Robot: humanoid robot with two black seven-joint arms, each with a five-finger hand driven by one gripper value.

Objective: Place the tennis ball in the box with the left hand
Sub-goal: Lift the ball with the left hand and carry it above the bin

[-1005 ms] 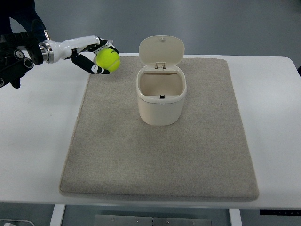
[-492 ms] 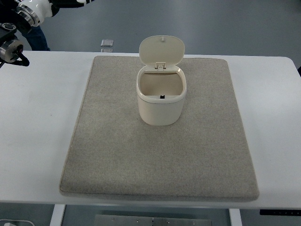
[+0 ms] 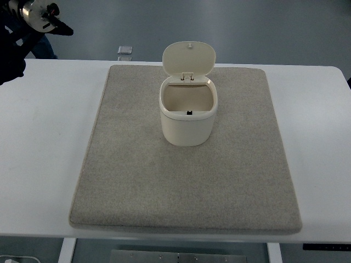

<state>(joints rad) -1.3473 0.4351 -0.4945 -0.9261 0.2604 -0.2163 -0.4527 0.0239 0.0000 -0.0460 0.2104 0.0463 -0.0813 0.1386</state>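
The cream box (image 3: pixel 188 112) stands upright on the grey mat (image 3: pixel 181 181), a little behind its centre. Its hinged lid (image 3: pixel 189 57) is tipped up at the back, and the inside that shows holds nothing. No tennis ball appears anywhere in the top view. Only the wrist end of my left arm (image 3: pixel 32 15) shows, in the top left corner, far from the box and above the table's back edge. The picture's edge cuts off the hand, hiding whatever it holds. My right arm is out of the picture.
The mat lies on a white table (image 3: pixel 44 137) with bare strips left and right. A small grey square item (image 3: pixel 125 50) lies on the floor behind the table's far edge.
One second ago my left hand held the yellow ball left of the box lid. The arm has since swung up into the top left corner, and ball and hand have left the picture.
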